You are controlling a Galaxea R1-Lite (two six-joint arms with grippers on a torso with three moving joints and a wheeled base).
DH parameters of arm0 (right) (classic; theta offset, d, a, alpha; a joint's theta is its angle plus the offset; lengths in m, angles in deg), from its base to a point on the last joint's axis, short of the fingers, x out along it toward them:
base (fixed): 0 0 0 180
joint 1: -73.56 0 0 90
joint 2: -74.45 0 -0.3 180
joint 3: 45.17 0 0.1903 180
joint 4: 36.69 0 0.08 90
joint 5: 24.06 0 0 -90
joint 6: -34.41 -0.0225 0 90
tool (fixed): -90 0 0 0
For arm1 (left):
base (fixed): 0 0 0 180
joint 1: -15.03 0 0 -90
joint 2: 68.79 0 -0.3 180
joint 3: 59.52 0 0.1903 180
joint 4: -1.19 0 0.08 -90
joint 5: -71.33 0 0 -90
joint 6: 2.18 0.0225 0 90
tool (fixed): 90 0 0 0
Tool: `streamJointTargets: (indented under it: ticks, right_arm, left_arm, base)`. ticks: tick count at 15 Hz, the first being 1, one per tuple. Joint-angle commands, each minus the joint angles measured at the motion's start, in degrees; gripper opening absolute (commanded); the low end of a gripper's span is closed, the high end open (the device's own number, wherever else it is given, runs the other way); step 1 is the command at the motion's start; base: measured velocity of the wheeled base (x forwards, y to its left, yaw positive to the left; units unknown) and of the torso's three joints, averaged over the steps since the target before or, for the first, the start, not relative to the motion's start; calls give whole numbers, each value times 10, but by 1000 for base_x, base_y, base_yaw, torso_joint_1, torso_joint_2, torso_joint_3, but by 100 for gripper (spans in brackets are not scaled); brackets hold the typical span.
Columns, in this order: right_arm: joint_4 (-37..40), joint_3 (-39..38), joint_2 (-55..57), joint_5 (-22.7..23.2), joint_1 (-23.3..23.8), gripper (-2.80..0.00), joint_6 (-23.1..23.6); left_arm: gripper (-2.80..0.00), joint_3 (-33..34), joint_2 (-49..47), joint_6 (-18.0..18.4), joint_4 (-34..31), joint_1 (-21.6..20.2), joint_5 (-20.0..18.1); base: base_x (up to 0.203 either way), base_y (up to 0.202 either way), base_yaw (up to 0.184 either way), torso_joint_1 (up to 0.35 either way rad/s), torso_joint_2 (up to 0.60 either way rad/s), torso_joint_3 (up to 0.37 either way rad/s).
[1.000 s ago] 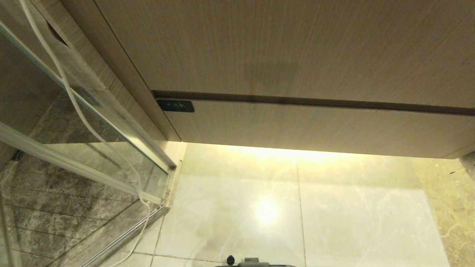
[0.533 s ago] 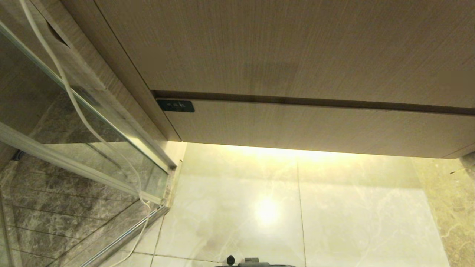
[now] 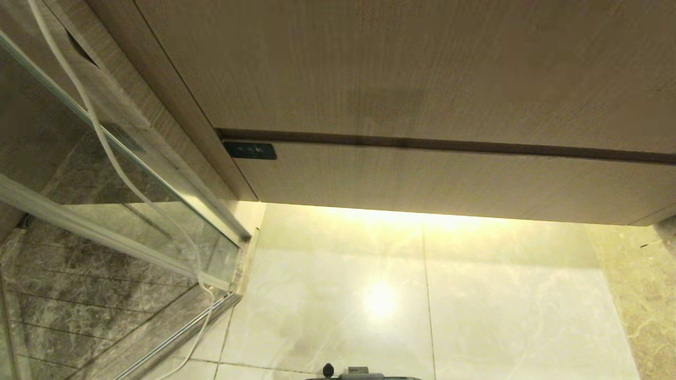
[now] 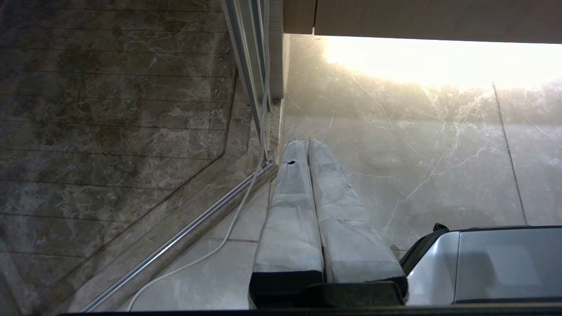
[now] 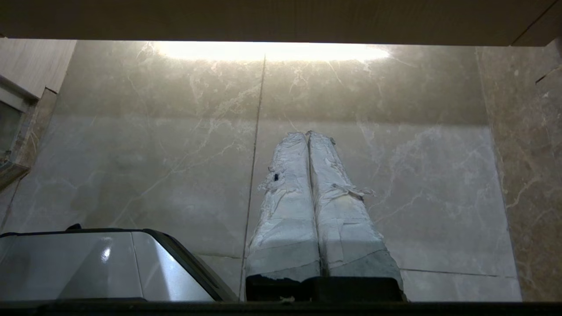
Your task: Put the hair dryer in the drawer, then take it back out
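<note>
The pale, glossy marble-tile floor [image 3: 475,316] fills the lower head view, lit by a warm strip of light under the cabinet. Above it stands the taller light wood-grain panel [image 3: 396,63], and just beneath that, apart by a dark gap, sits the wide shallow handleless drawer with its light wood-grain front [image 3: 449,182], pushed flush and closed. To the left a glass shower screen in a silver metal frame [image 3: 105,221] runs diagonally, with dark veined stone tiles [image 3: 63,311] behind it. A thin white cord [image 3: 113,166] hangs down across the glass and trails to the floor near the frame's lower rail; the hair dryer's body appears in no view. A small black label [image 3: 249,150] sits at the drawer front's left end. In the wrist views, the left hand [image 4: 303,142] and the right hand [image 5: 306,134] each hover over the floor, their white-wrapped fingers pressed together, clenched on nothing, beside the robot's grey base [image 5: 109,263].
</note>
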Motion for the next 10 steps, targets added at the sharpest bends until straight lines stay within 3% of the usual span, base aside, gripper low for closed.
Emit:
streamJointTargets:
  ticks: [1,10]
  right_arm:
    - [0,0,0,3,0,-280,7]
    - [1,0,0,1,0,-280,5]
  left_arm:
    - [-280,1,0,0,0,0,0]
    - [-280,0,1,0,0,0,0]
  base:
    - [0,0,0,0,0,0]
    - [0,0,0,0,0,0]
